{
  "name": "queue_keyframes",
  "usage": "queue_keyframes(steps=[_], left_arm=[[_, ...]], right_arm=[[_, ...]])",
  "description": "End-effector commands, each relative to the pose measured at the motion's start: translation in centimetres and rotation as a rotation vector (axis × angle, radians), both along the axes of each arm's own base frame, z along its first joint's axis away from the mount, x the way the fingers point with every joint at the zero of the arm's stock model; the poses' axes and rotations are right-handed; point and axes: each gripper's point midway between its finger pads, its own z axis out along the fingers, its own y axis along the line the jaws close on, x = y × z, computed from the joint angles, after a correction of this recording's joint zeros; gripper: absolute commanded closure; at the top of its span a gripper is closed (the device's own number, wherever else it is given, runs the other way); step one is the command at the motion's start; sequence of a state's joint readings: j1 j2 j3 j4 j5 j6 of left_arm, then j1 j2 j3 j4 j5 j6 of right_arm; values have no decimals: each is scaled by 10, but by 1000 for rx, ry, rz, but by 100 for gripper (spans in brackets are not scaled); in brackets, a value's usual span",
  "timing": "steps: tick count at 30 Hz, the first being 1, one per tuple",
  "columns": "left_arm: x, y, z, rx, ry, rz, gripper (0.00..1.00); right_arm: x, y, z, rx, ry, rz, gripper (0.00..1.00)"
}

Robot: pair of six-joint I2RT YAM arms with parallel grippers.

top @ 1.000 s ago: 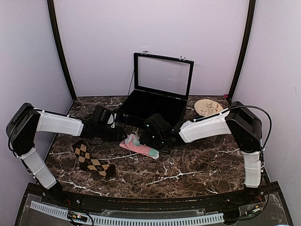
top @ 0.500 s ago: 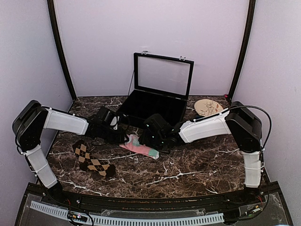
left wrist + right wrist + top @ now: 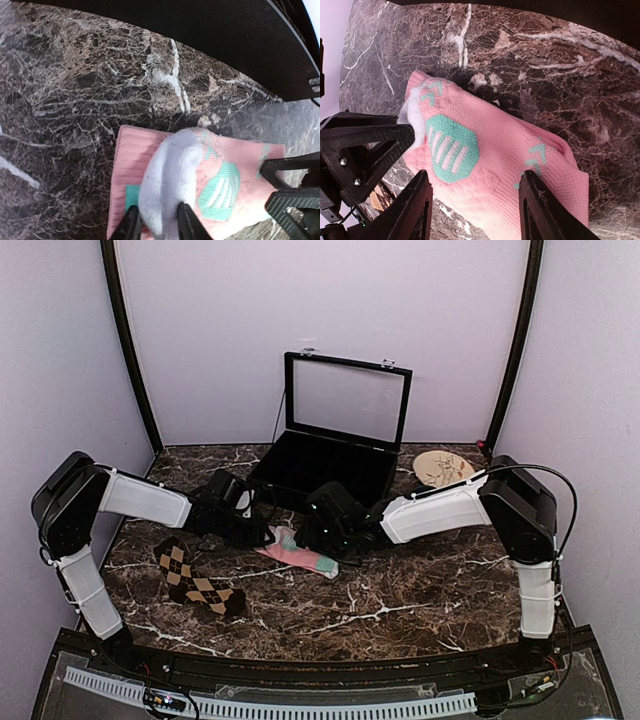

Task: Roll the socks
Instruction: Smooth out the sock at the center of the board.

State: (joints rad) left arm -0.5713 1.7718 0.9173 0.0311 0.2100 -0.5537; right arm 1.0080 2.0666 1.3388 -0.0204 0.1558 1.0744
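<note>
The pink sock (image 3: 296,551) with teal patches lies mid-table; it also shows in the left wrist view (image 3: 240,185) and the right wrist view (image 3: 495,165). My left gripper (image 3: 268,536) is closing on its white toe (image 3: 170,185), folded back over the pink body. My right gripper (image 3: 318,536) is open, its fingers (image 3: 415,210) wide apart, one on each side of the sock's middle. The dark brown argyle sock (image 3: 198,584) lies flat at the front left, apart from both grippers.
An open black case (image 3: 335,455) with a raised lid stands at the back centre, just behind the sock. A tan round object (image 3: 443,467) lies at the back right. The table top is dark marble (image 3: 420,590).
My left gripper has moved down and is closing on the white toe, folded over the pink sock. The right arm has barely moved.
</note>
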Motion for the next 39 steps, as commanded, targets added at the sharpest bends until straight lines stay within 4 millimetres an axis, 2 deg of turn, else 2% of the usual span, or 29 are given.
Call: queue_keyframes(steps=[1, 3, 5, 6, 14, 19, 27, 32, 39], left_arm=[[-2, 3, 0, -63, 16, 20, 77], [-2, 5, 0, -85, 9, 28, 86], [-1, 6, 4, -97, -8, 30, 99], [-1, 6, 6, -97, -16, 28, 100], [-1, 18, 16, -95, -64, 56, 100], [-2, 25, 19, -88, -83, 77, 100], [-9, 36, 8, -55, -61, 101, 100], [-6, 39, 4, -30, -68, 108, 100], [-5, 45, -13, 33, -37, 108, 100]], right_arm=[[-5, 4, -9, 1, -2, 13, 45], [-5, 3, -11, -1, 0, 11, 45], [-6, 2, -11, -3, 2, 10, 45], [-6, 2, -11, -2, 1, 10, 45], [-4, -4, -6, -18, -19, 2, 45], [-6, -8, -15, -28, 0, -5, 45], [-11, -16, -39, -17, 47, -31, 45], [-12, -18, -47, -13, 58, -41, 46], [-15, -25, -59, -22, 66, -58, 46]])
